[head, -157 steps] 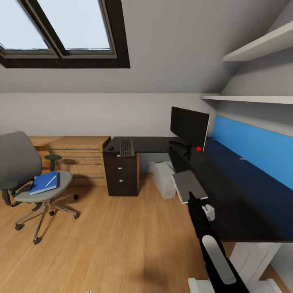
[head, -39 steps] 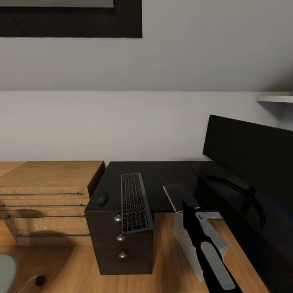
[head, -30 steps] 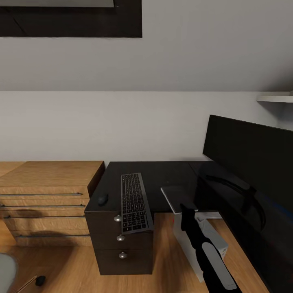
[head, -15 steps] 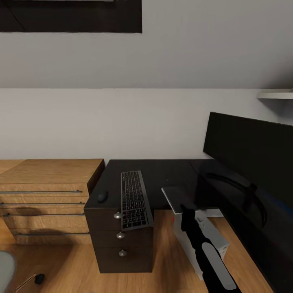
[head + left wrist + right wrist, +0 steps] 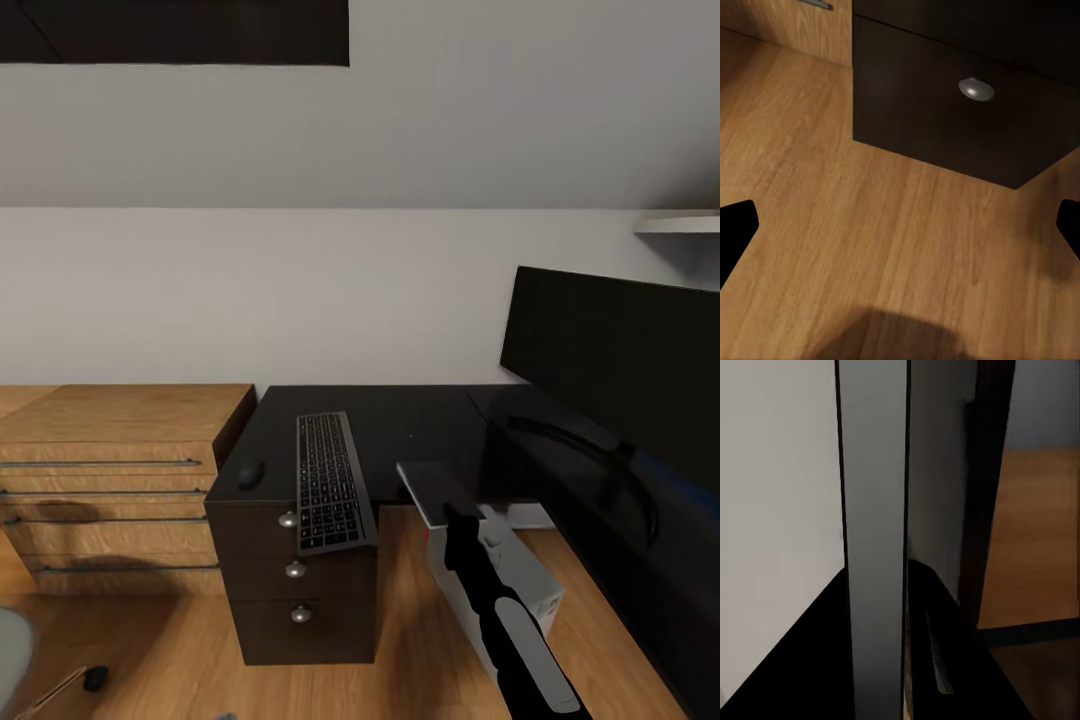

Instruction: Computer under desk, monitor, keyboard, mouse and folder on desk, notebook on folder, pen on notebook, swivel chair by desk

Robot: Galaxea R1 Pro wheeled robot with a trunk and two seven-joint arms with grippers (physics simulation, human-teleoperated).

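1. Notebook point(image 5: 438, 490), a grey slab, gripped in the clenched right jaws at the end of the black-and-white right arm point(image 5: 515, 630); seen edge-on as a tall grey strip point(image 5: 874, 547) in the right wrist view.
2. Held tilted at the inner front edge of the glossy black surface point(image 5: 400, 420); contact with that edge cannot be told.
3. Left of the right jaws: keyboard point(image 5: 330, 480) lying lengthwise, its near end overhanging the front edge above the drawers.
4. Farther left, just beside the keyboard and near the surface's left edge: mouse point(image 5: 250, 473).
5. Right of and beyond the right jaws: monitor point(image 5: 610, 370), wide and black, standing on the surface.
6. Below the right jaws: computer point(image 5: 515, 575), a pale box on the wood floor point(image 5: 400, 640) under the surface.
7. Left jaws released, black fingertips point(image 5: 735, 232) spread wide, facing floor planks and the black drawer unit point(image 5: 945, 112) with a round metal knob.
8. Bare stretch of surface between keyboard and monitor, beyond the notebook.
9. Light-wood dresser point(image 5: 110, 470) against the drawer unit's left side; white wall and sloped grey ceiling behind, dark skylight frame point(image 5: 180, 35) above, a shelf point(image 5: 680, 225) at upper right.
10. Open floor in front of the drawers; a black chair caster point(image 5: 95, 677) at lower left.
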